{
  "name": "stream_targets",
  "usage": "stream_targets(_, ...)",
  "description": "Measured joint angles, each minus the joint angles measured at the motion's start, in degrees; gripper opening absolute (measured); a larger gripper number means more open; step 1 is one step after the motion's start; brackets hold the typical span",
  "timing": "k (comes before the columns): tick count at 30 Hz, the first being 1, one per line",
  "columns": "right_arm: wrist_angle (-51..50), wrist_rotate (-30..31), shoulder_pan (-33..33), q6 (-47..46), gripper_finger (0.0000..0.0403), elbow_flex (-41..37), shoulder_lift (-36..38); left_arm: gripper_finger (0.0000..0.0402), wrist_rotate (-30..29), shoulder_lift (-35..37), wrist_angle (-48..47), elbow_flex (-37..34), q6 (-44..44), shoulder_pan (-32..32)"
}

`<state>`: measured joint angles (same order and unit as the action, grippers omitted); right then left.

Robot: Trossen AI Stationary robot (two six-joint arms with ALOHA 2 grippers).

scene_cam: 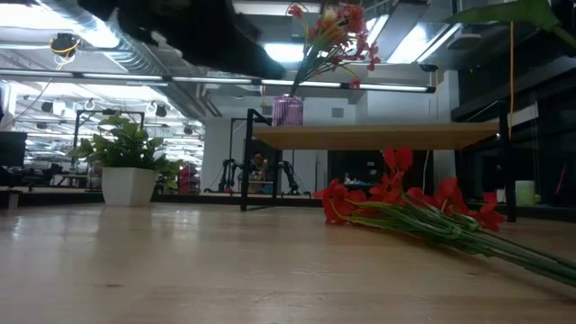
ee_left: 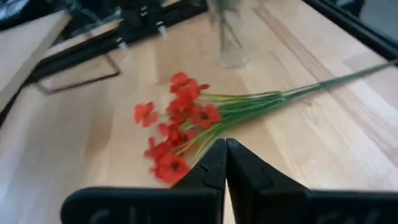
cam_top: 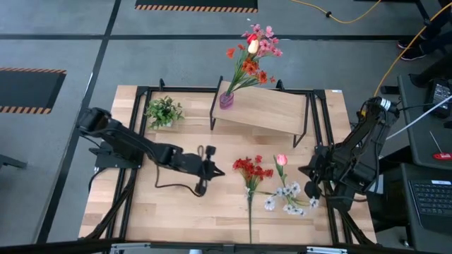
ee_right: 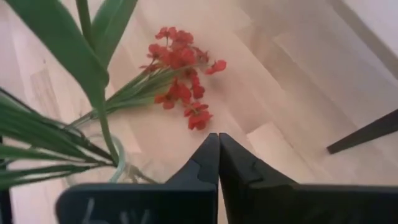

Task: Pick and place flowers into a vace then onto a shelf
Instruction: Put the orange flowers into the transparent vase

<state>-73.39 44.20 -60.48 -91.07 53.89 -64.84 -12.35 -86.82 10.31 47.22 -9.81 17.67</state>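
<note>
A bunch of red flowers (cam_top: 252,168) lies flat on the table, its long green stem (cam_top: 250,212) pointing to the near edge; it also shows in the low view (scene_cam: 396,200). To its right, a pink tulip (cam_top: 281,159) and white flowers (cam_top: 288,197) stand in a clear glass vase (ee_right: 122,163). A purple vase (cam_top: 226,100) with pink, orange and red flowers (cam_top: 253,49) stands on the left end of the shelf (cam_top: 272,111). My left gripper (cam_top: 214,169) is shut, left of the red bunch. My right gripper (cam_top: 306,173) is shut, right of the clear vase.
A small bushy green plant (cam_top: 164,111) in a white pot (scene_cam: 128,185) stands at the table's far left, beside the shelf's black legs (cam_top: 213,113). Bare tabletop (cam_top: 162,212) lies near the left and near edges. A black frame runs along the table's sides.
</note>
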Motion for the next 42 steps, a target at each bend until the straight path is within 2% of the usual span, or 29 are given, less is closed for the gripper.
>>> stream_targets(7,0.66,1.25,0.43,0.01,0.0012,-0.07,-0.02,0.0002,1.66,-12.23,0.17,8.37,-7.45,0.02)
stream_targets(11,0.66,1.25,0.43,0.02,0.0003,-0.07,-0.02,0.0005,1.49,-19.29,-1.18,14.72,-15.16,0.78)
stream_targets(18,0.74,1.40,0.43,0.04,0.0013,-0.07,-0.04,0.0002,-2.02,-28.20,-2.82,22.88,-28.08,2.76)
stream_targets(22,0.75,1.40,0.43,0.15,0.0011,-0.07,-0.04,0.0008,-1.74,-30.63,-1.97,23.97,-32.22,3.56)
stream_targets(28,0.77,1.40,0.43,0.22,0.0004,-0.07,-0.04,0.0034,-1.66,-31.18,-1.00,23.92,-32.51,3.76)
stream_targets(37,0.88,1.38,0.43,0.22,0.0015,-0.07,-0.04,0.0105,-0.83,-31.20,-1.16,23.90,-33.14,3.02)
stream_targets(42,1.06,1.38,0.43,0.22,0.0015,-0.07,-0.04,0.0146,0.42,-31.20,-1.11,23.90,-39.82,3.34)
